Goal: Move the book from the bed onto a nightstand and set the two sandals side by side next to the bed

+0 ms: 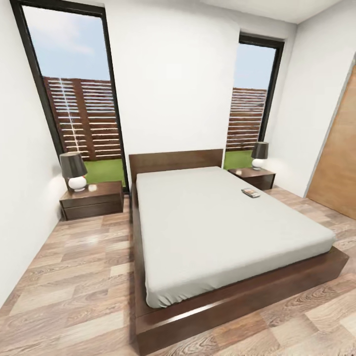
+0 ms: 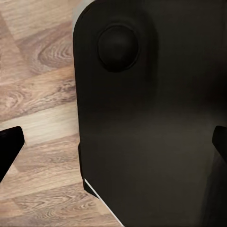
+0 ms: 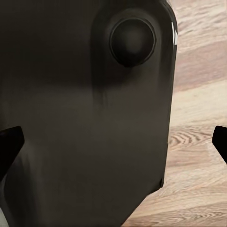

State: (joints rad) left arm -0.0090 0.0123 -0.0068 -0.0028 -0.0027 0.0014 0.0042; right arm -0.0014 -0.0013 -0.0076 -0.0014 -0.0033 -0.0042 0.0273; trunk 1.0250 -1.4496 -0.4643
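The bed (image 1: pixel 222 232) with a dark wooden frame and pale mattress fills the middle of the head view. The book (image 1: pixel 250 193) lies flat on the mattress near its far right edge. One nightstand (image 1: pixel 99 199) stands left of the headboard, another nightstand (image 1: pixel 257 176) to its right, each carrying a lamp. The sandals are out of view. In the left wrist view my left gripper (image 2: pixel 113 146) stands open, its dark fingertips (image 2: pixel 9 144) wide apart over the robot's black base. My right gripper (image 3: pixel 113 142) is likewise open, both of its fingertips (image 3: pixel 10 142) showing at the frame's edges.
Lamps (image 1: pixel 74 170) (image 1: pixel 259 155) sit on both nightstands, with a small white object (image 1: pixel 92 188) on the left one. Tall windows flank the headboard. A wooden door (image 1: pixel 338 163) is on the right wall. Wood-plank floor (image 1: pixel 74 277) runs along the bed's left side and foot.
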